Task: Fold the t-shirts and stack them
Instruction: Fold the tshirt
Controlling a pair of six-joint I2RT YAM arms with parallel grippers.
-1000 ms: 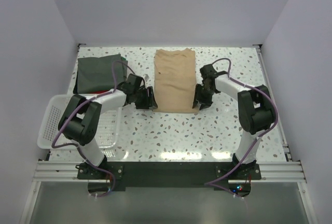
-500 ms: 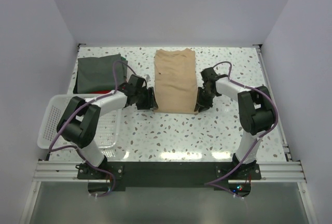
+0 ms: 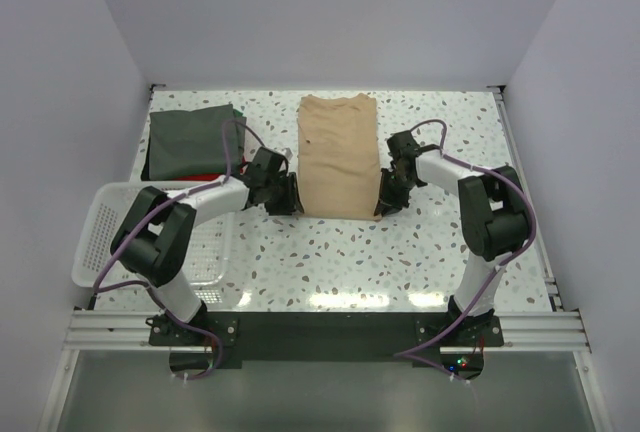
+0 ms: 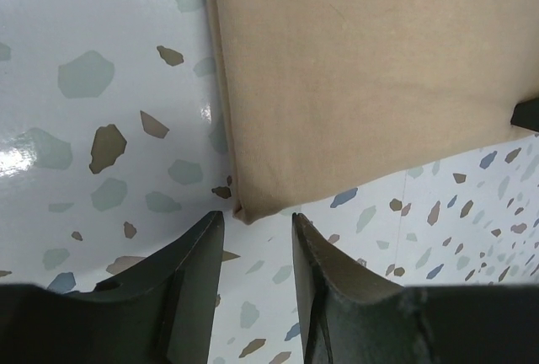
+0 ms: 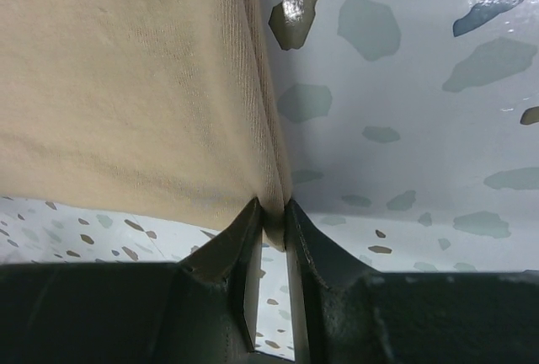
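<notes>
We see the tan shirt (image 3: 338,155) folded into a narrow, smooth rectangle in the middle of the table (image 3: 330,252). Its long axis runs near to far, with what looks like the neckline at the far end. The left gripper (image 4: 255,227) has its fingers spread, the shirt's near-left corner at the mouth of the gap, while the right gripper (image 5: 269,212) is pinching the near-right corner. The dark shirt (image 3: 190,142) lies folded at the far left over a red edge (image 3: 205,177) — just beyond the basket (image 3: 100,242).
</notes>
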